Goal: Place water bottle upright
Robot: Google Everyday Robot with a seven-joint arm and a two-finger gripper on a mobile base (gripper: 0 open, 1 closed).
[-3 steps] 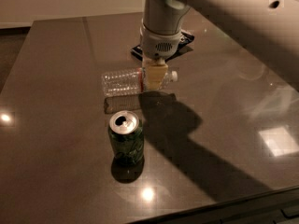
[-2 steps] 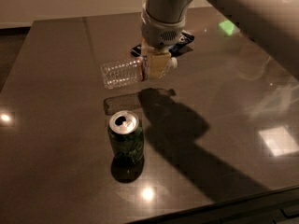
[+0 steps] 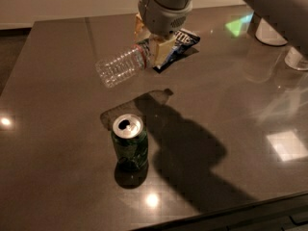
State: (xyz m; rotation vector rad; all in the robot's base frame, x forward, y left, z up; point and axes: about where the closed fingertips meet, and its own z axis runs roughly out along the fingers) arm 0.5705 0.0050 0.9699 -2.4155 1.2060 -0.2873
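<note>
The water bottle (image 3: 120,67) is a clear ribbed plastic bottle with a red label band near its right end. It hangs in the air above the dark table (image 3: 57,129), tilted, with its base pointing down-left and its cap end hidden in the gripper. My gripper (image 3: 153,44) is at the top middle of the camera view, shut on the bottle's label end. The bottle's shadow lies on the table just behind the green soda can (image 3: 129,143).
The green soda can stands upright in the front middle of the table. A blue snack bag (image 3: 177,44) lies behind the gripper. White objects (image 3: 269,30) stand at the far right edge. The table's front edge runs along the bottom right.
The gripper has raised the held bottle further; it now hangs higher and tilted, and its shadow has moved away from it toward the can.
</note>
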